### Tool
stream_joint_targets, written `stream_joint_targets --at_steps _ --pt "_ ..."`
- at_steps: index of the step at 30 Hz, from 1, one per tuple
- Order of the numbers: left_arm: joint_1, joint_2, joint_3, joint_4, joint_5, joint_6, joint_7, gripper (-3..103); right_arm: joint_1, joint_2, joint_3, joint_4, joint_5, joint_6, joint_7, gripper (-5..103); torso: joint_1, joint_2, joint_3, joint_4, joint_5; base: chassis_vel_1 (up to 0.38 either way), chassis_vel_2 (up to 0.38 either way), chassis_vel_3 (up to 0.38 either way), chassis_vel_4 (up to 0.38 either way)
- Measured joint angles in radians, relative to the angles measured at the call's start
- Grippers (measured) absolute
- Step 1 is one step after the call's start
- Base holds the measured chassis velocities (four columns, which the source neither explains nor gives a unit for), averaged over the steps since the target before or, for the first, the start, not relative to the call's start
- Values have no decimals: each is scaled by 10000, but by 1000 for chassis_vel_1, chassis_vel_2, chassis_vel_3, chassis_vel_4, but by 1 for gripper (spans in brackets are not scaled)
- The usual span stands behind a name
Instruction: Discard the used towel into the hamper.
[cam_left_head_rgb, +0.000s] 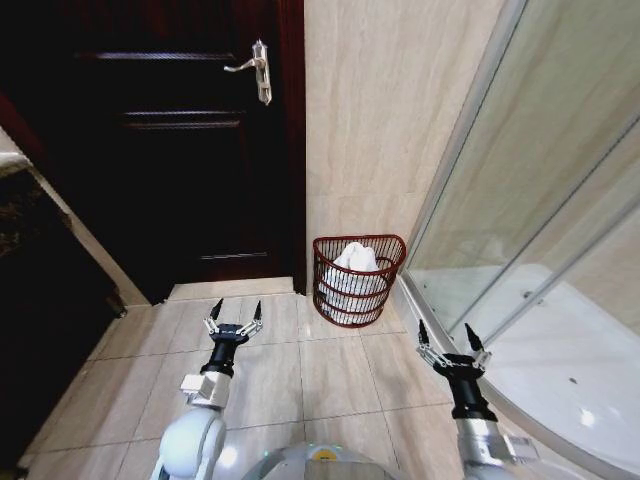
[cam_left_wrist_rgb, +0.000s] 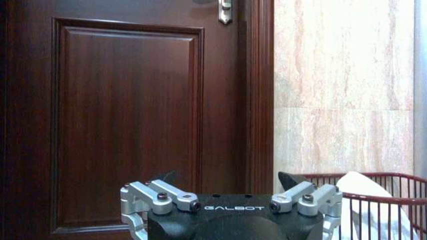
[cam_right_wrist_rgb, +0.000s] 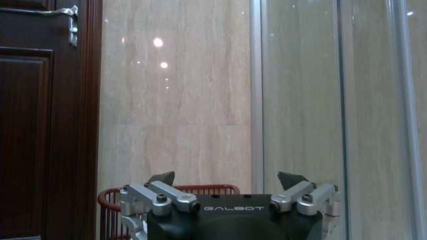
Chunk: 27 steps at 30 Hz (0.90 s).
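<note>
This is a home bathroom. A curved glass shower enclosure (cam_left_head_rgb: 540, 200) with a pale metal frame rises along the right side over a white shower tray (cam_left_head_rgb: 560, 370). The wall (cam_left_head_rgb: 380, 120) beside it is clad in large beige stone-look tiles, and the floor (cam_left_head_rgb: 300, 370) is laid with matching beige tiles. A dark wooden panelled door (cam_left_head_rgb: 180, 140) with a silver lever handle (cam_left_head_rgb: 255, 68) closes the room. In the corner between wall and shower stands the hamper (cam_left_head_rgb: 357, 280), holding a white towel (cam_left_head_rgb: 357, 262).
</note>
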Motion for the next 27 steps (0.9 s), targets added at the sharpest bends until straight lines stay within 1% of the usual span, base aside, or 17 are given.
stream_joint_targets --at_steps 15,24,27 --pt "145 5 -59 52 1 -286 80 100 -137 -47 63 -3 5 152 36 100 0 1 2 0 0 0 0 0 0" --pt "117 53 -72 52 -11 -328 96 100 -197 -8 5 -34 -138 241 46 100 0 1 2 0 0 4 -7 -4 3" --pt "153 50 -11 106 26 -440 170 100 -228 -12 -15 -108 -234 316 67 100 0 1 2 0 -1 55 -53 -41 46"
